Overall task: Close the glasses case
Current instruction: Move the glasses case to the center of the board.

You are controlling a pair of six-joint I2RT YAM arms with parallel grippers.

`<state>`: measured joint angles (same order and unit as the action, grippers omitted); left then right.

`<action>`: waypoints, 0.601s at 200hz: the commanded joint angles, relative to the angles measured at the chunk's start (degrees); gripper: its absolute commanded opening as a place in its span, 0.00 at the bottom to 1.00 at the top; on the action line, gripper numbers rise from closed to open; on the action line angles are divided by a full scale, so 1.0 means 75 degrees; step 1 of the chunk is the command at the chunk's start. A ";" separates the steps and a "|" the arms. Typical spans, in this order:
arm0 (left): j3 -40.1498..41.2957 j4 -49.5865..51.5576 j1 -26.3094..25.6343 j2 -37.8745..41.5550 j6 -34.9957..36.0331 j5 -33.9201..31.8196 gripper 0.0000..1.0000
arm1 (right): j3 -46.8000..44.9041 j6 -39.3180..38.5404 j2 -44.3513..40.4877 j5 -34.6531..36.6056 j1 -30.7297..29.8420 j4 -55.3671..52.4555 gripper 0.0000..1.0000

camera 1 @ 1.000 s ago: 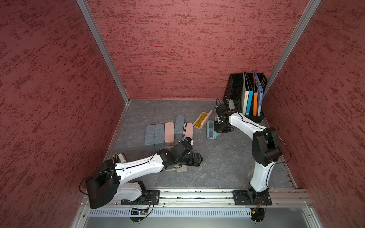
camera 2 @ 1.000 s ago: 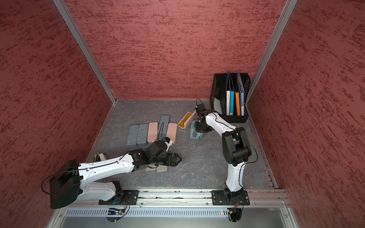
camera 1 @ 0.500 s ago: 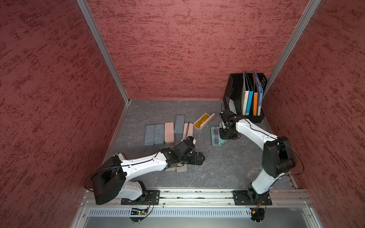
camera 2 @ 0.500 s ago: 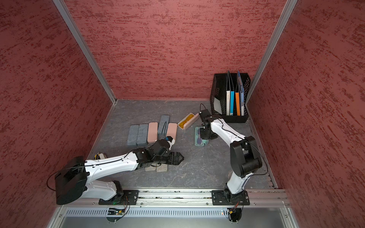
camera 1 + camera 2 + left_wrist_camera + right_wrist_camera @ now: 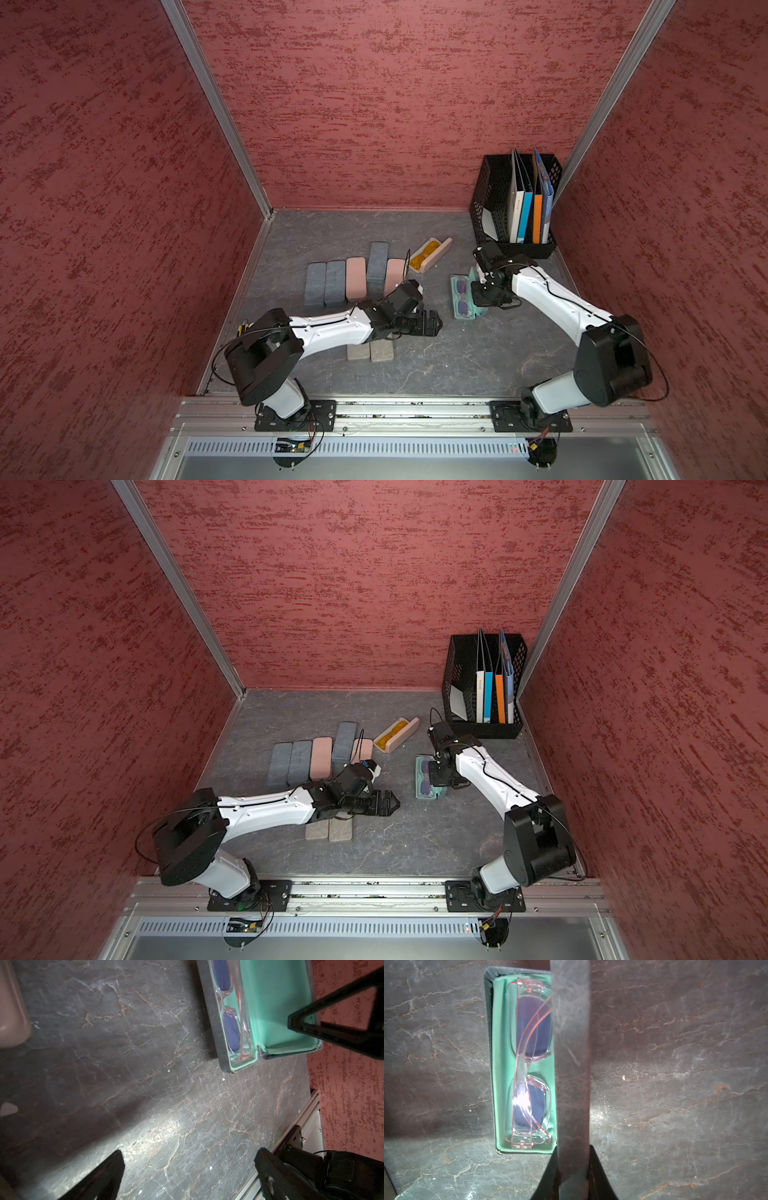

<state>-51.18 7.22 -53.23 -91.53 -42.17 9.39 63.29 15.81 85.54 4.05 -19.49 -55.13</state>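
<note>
R pincer [image 5: 573, 1153] is pinched on the raised lid [image 5: 571, 1043] of the grey felt glasses case w/ mint-green lining [image 5: 217, 1039]. One finger is on each face near the free long edge, and the lid stands approx upright. The hinge line sits straight below the grip. The case's long axis runs crosswise to the pinch direction, so the lid faces lie flat vs the pads. The open tray, holding clear pink-framed glasses w/ purple lenses [image 5: 529, 1059], lies below the R pincer, on its side facing the L arm. I reckon the lid must tip that way and down. L pincer [image 5: 190, 1152] is spread wide and empty, low over the dark marbled tabletop [image 5: 124, 1053], well apart from the case. R arm is nearer, in contact.
</note>
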 commanded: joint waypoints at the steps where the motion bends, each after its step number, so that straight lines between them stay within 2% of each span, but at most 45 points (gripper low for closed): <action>1: -0.0406 -0.0436 0.0171 -0.0429 -0.0177 0.0281 1.00 | -0.0144 0.0033 -0.0427 -0.0183 -0.0085 0.0015 0.19; 75: -0.1662 -0.0248 0.0442 -0.1636 -0.0386 0.0324 1.00 | -0.0747 0.0282 -0.1166 -0.0305 -0.0237 -0.0009 0.20; 120: -0.2359 -0.0014 0.0594 -0.2189 -0.0429 0.0298 1.00 | -0.0868 0.0305 -0.1250 -0.0377 -0.0346 -0.0010 0.20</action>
<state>-66.15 5.72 -49.69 -105.97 -44.82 11.57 57.14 17.34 77.67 2.13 -21.30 -55.94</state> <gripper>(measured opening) 0.996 0.200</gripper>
